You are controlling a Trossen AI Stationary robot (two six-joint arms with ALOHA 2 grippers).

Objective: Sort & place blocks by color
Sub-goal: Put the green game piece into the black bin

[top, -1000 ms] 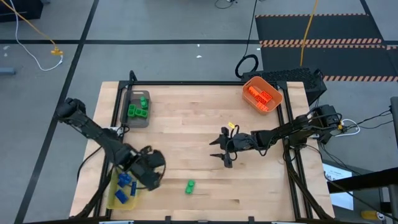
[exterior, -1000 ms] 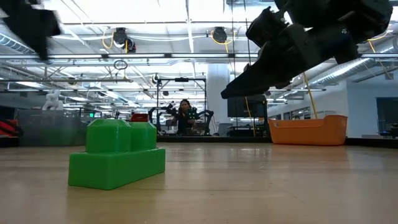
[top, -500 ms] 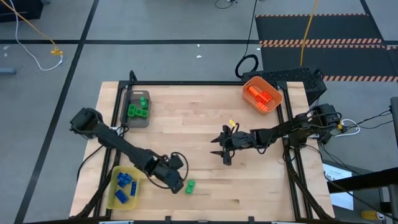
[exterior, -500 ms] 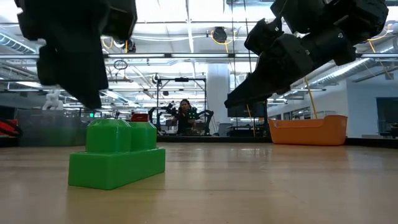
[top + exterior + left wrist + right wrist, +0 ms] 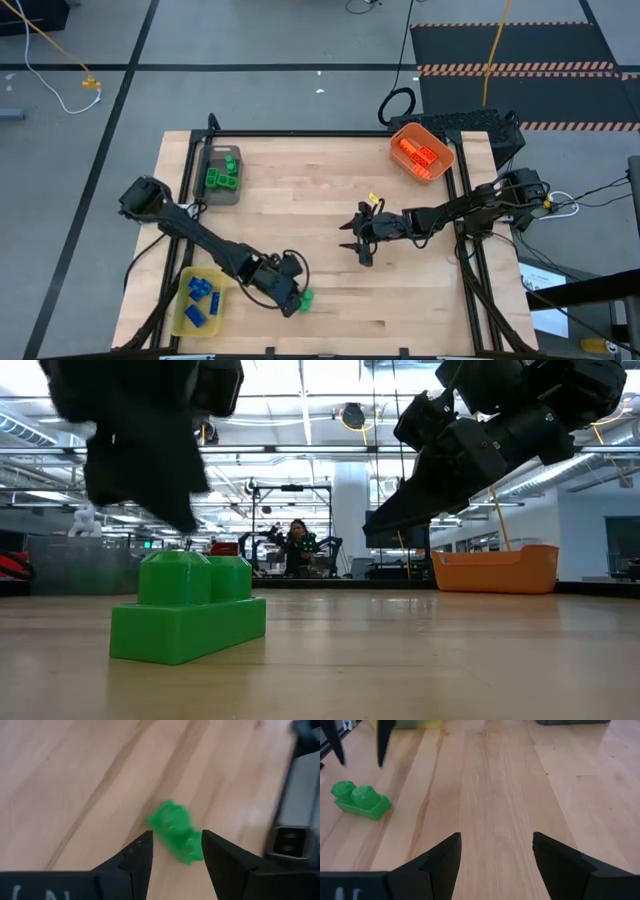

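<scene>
High view: one green block (image 5: 306,296) lies alone on the table (image 5: 330,180) near its front edge, and the left gripper (image 5: 291,300) is right over it, the arm stretched out from the left side. Its jaws stand apart, as the left wrist view shows, with the green block (image 5: 176,832) lying on the wood just beyond and between the two dark fingers (image 5: 137,855), not yet touched as far as I can tell. The right gripper (image 5: 359,247) hangs over the middle of the table, well apart from the block, jaws also apart and empty (its wrist view looks across bare wood toward the block and the left arm's fingers above it).

Sorting looks nearly finished: green blocks sit in the grey bin (image 5: 222,192) at the back left, blue blocks in the yellow bin (image 5: 181,322) at the front left, orange blocks in the orange bin (image 5: 441,150) at the back right. This green one appears to be the last loose piece.

So the step in hand is the pick. Next, I judge, the left gripper should drop until the fingers straddle the block, close across its sides, then lift and carry it back to the grey bin. The block lies at an angle to the fingers, so a slight wrist turn may help.
</scene>
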